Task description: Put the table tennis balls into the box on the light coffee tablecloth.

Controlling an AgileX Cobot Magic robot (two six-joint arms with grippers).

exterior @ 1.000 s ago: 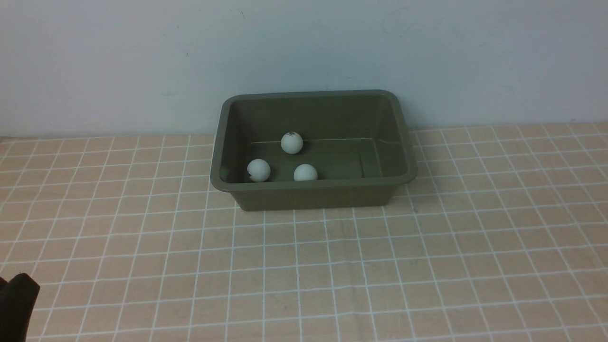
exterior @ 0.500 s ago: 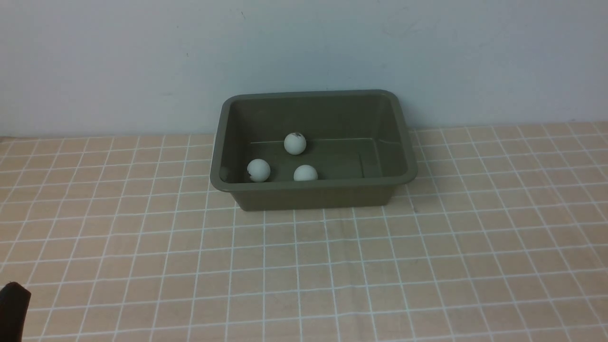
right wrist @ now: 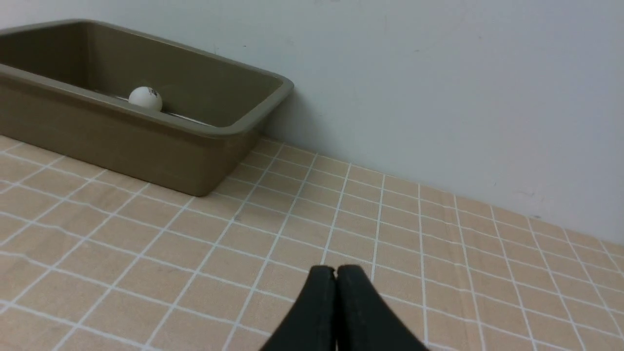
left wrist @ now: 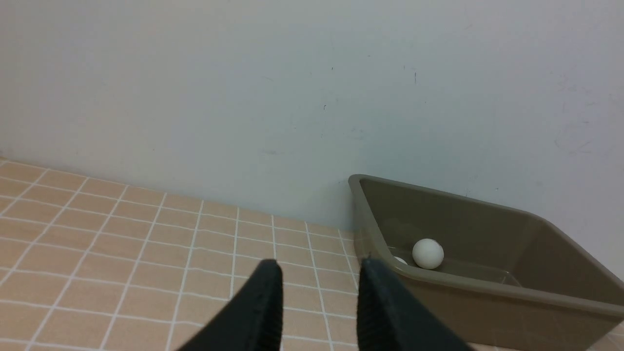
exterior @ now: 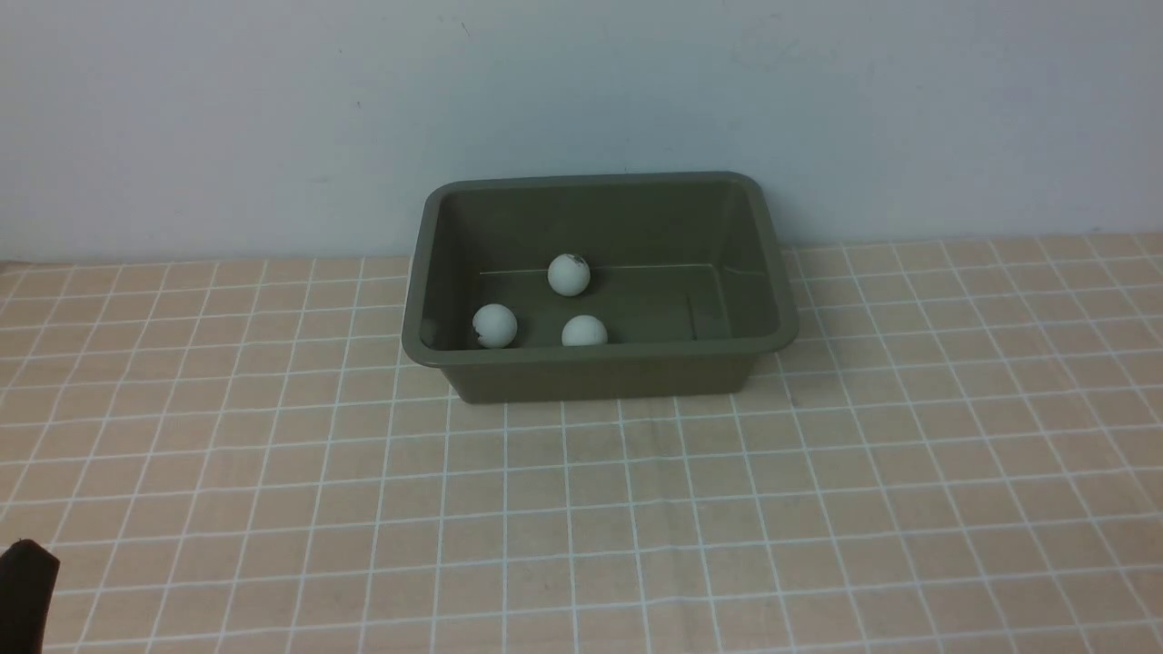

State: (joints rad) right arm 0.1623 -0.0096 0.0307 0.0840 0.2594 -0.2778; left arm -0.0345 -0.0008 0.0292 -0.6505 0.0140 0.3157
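Three white table tennis balls lie inside the olive-green box (exterior: 600, 352), which stands on the light coffee tablecloth (exterior: 636, 509) against the wall. One ball (exterior: 569, 274) with a dark mark is near the back, another (exterior: 495, 325) is at the front left, and the third (exterior: 583, 331) is at the front middle. My left gripper (left wrist: 319, 275) is open and empty, off the box's left end, well above the cloth. Only a dark tip of it (exterior: 25, 590) shows in the front view's lower left corner. My right gripper (right wrist: 335, 275) is shut on nothing, over the cloth to the right of the box (right wrist: 229, 129).
A pale wall (exterior: 581, 109) rises directly behind the box. The checked cloth runs on all around the box to the left, right and front.
The marked ball at the back of the box has rolled slightly to the right. The left gripper's dark tip has sunk lower in the front view's corner. The right gripper stays shut.
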